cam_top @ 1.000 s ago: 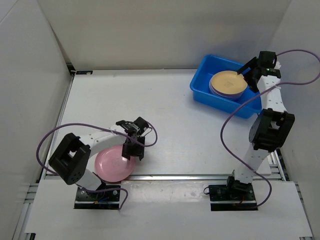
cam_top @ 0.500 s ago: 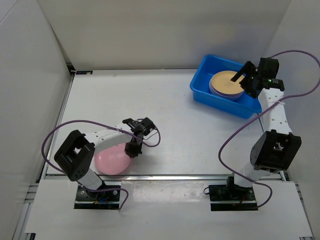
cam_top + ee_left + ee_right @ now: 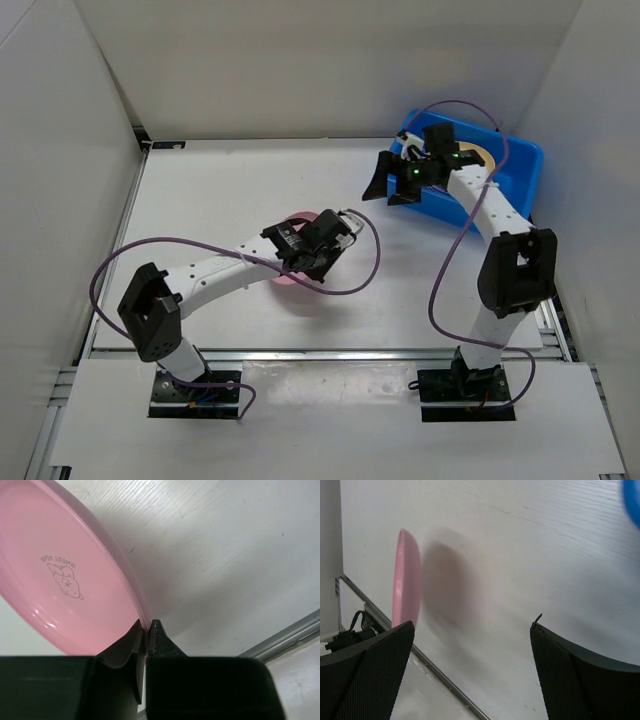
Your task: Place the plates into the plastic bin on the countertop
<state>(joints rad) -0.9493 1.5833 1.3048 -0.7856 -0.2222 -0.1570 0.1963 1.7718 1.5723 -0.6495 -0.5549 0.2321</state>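
A pink plate (image 3: 60, 580) hangs tilted on edge above the countertop (image 3: 220, 200), and my left gripper (image 3: 149, 625) is shut on its rim. From above, that plate (image 3: 296, 221) shows only partly under the left gripper (image 3: 308, 252) at mid-table. The blue plastic bin (image 3: 530, 160) stands at the back right and holds stacked plates (image 3: 484, 152), with a yellow-orange one on top. My right gripper (image 3: 390, 185) hovers open by the bin's left side, with nothing in it. In its own view the right gripper (image 3: 472, 630) faces the pink plate (image 3: 405, 580) edge-on.
White walls close in the table on the left, back and right. A metal rail (image 3: 330, 352) runs along the front edge. Purple cables (image 3: 355, 285) loop off both arms over the table. A corner of the bin (image 3: 632, 500) shows in the right wrist view.
My left gripper shut on the pink plate's rim, lifted it from the front left and carried it toward mid-table. The right arm swung from over the bin to its left side.
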